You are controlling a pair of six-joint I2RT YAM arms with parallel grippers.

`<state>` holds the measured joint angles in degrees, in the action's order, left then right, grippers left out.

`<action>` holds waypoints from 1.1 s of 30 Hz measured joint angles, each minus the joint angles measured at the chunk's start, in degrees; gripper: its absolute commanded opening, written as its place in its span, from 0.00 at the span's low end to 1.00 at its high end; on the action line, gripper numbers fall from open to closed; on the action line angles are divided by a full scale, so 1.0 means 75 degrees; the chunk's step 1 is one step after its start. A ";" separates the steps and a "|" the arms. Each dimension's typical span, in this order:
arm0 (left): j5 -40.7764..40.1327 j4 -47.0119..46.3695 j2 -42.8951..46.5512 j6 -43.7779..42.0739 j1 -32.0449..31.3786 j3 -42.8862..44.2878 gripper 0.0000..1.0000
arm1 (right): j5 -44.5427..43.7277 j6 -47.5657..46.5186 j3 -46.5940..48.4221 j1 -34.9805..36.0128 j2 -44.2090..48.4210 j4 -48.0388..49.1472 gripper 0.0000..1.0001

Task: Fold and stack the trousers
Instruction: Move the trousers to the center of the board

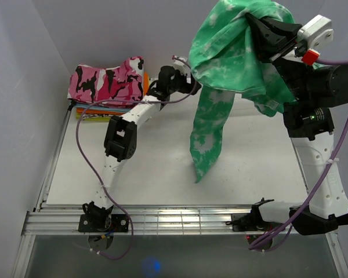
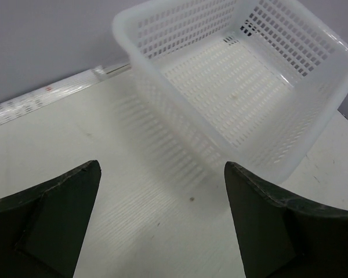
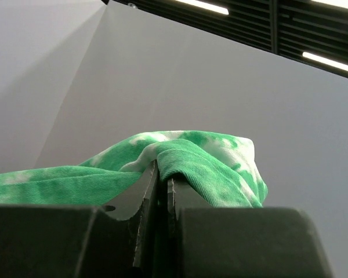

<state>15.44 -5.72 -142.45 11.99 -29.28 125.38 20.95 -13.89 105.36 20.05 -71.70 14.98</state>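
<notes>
The right gripper (image 3: 162,175) points upward, its two dark fingers (image 3: 140,202) pressed together with only a thin slit between them. A fold of the trousers (image 3: 211,165), green with white blotches, is pinched at the tips and humps over the right finger. More cloth trails off low to the left. Behind is a plain grey wall (image 3: 162,75), and above it a dark slatted ceiling panel with strip lights (image 3: 330,62).

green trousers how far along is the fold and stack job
Done: nothing folded yet. In hand: the right gripper is shut on the mint green tie-dye fabric trousers, held high, one leg dangling toward the white table; the left gripper is open and holds nothing. Left: lay flat, fold, stack, probably on the pink camouflage garment.
</notes>
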 measured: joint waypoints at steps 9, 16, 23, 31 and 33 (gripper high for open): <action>0.0297 0.2390 0.5418 -0.0154 0.2320 -0.2818 0.98 | 0.0580 0.1597 -0.0618 0.0195 -0.0134 0.1023 0.08; 0.1749 0.3824 0.8810 -0.1017 0.3911 -0.4127 0.98 | 0.0568 0.2763 -0.3369 0.0402 0.0801 0.1005 0.08; 0.2565 0.5796 0.9407 -0.2404 0.3829 -0.4651 0.97 | 0.0210 0.3220 -0.6557 0.0507 0.1550 -0.0501 0.08; 0.3121 0.7504 0.9171 -0.3585 0.3765 -0.5913 0.89 | 0.0262 0.2783 -0.6784 0.0627 0.0213 -0.2489 0.65; 0.3077 0.7574 0.9049 -0.3748 0.3622 -0.6318 0.90 | 0.0417 0.2177 -0.6164 0.0618 -0.0312 -0.3267 0.94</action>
<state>38.52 51.09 -74.59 -16.12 -2.11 78.00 24.08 2.44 59.13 24.69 -74.04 -9.52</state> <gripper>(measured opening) 0.896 0.685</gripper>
